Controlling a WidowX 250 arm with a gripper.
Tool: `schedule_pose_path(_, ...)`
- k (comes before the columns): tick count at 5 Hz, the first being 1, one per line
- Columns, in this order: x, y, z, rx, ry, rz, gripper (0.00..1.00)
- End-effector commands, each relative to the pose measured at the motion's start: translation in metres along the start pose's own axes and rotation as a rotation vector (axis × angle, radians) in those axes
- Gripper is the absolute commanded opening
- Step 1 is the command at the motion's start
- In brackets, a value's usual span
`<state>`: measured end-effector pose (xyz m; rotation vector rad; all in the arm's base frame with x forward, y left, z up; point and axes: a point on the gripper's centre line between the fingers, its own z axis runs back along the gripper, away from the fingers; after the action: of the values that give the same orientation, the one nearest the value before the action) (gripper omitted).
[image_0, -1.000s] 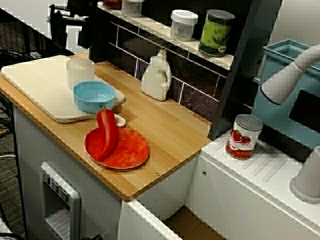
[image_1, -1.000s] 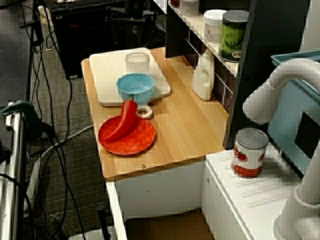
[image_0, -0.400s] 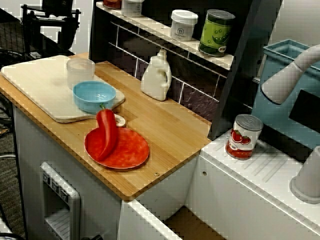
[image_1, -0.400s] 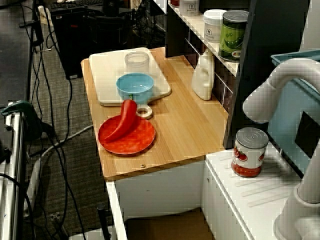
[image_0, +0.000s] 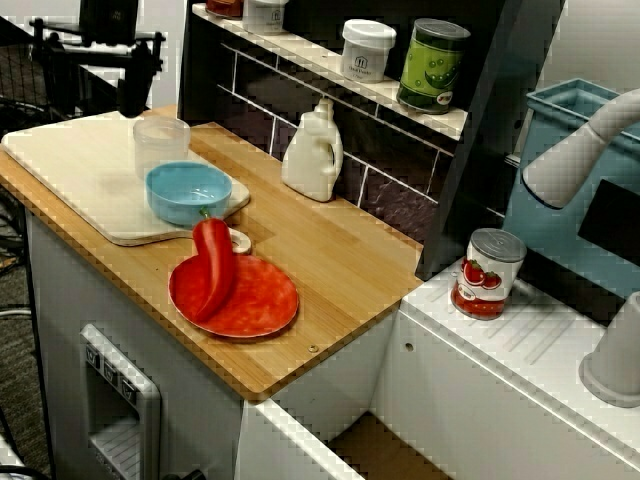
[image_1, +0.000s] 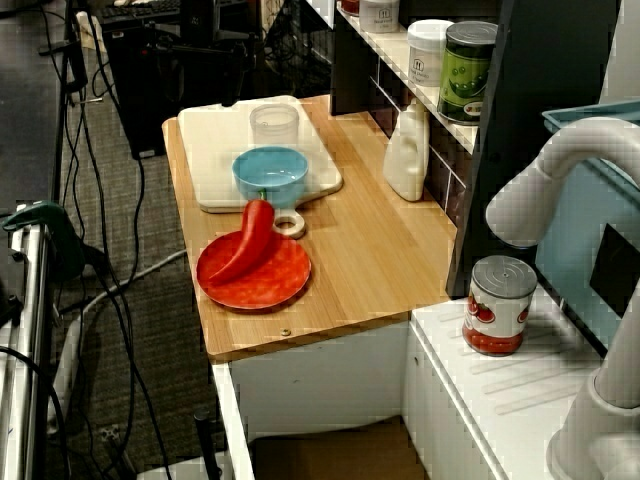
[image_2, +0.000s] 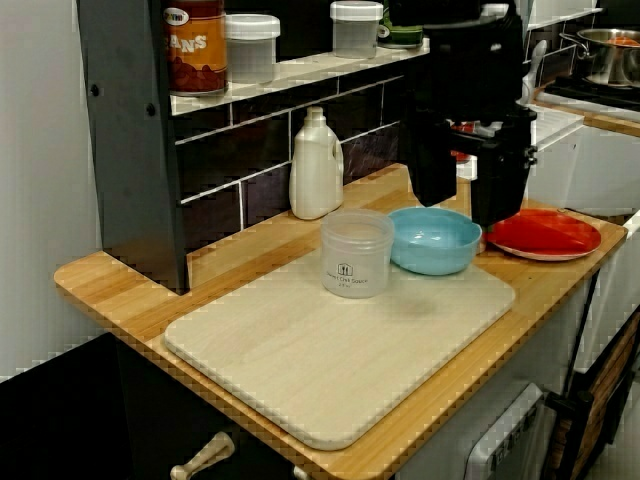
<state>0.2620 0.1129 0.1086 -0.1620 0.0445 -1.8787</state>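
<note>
– Three views, one counter. What lies nearest in the front view?

– Nearest the lens, a round red plate (image_0: 250, 305) rests on the light wooden counter (image_0: 330, 260). A long red pepper (image_0: 213, 270) lies across its left rim. Just beyond the plate lies a small pale ring of tape (image_0: 240, 240).

– And behind those?

– Next comes a pale rectangular cutting board (image_0: 70, 165). A shallow light-blue bowl (image_0: 188, 190) sits on its near corner. A translucent plastic cup (image_0: 160, 145) stands upright just behind the bowl, close to it; whether they touch cannot be told.

– Where is the claw?

– Farthest along the board, the black two-fingered gripper (image_0: 90, 95) hangs in the air above and beyond the translucent plastic cup, clear of it. The cup is the thing nearest to it.

– How far open is it?

– In the view from the counter's end, the black two-fingered gripper (image_2: 468, 200) shows its two fingers (image_2: 500, 185) spread wide and pointing down, with only air between them. It has hold of nothing. In the view from above it is too dark to read.

– What lines the back wall?

– A white plastic bottle (image_0: 313, 152) stands against the dark tiles. On the shelf above are a white lidded jar (image_0: 367, 50) and a green can (image_0: 433, 65).
</note>
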Motion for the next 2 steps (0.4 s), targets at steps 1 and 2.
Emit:
schedule_pose_path(1,0.037,0.001,0.013,0.022,-0.059,-0.093,1.0)
schedule_pose_path(2,0.053,0.006,0.008,-0.002,-0.084,-0.102,1.0)
